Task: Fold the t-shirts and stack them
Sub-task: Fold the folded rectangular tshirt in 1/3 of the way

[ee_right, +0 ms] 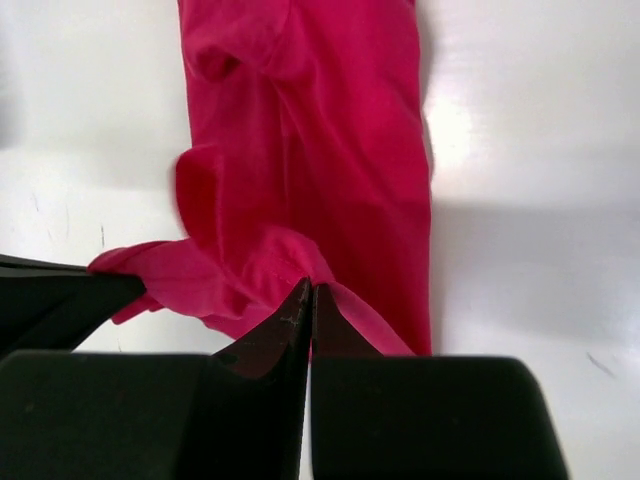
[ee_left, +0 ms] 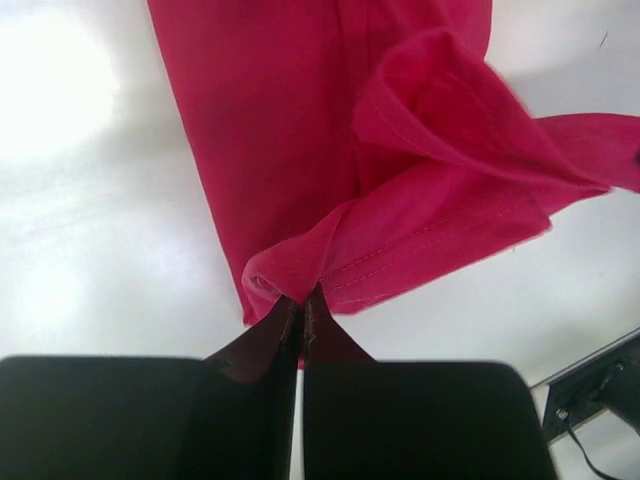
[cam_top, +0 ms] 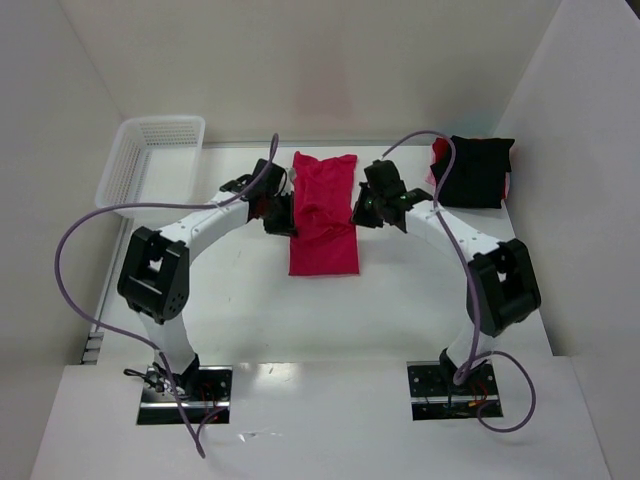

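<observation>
The white table (cam_top: 250,320) carries a red cotton t-shirt (cam_top: 323,215) at centre, lying as a long narrow strip. Its lengthwise folds look done and the crosswise fold is left. A white plastic mesh basket (cam_top: 165,120) sits at ten o'clock. A folded black garment (cam_top: 472,172) at two o'clock looks like the stack. The left gripper (cam_top: 280,215) and right gripper (cam_top: 368,212) are each clamped on an opposite edge of the strip.
</observation>
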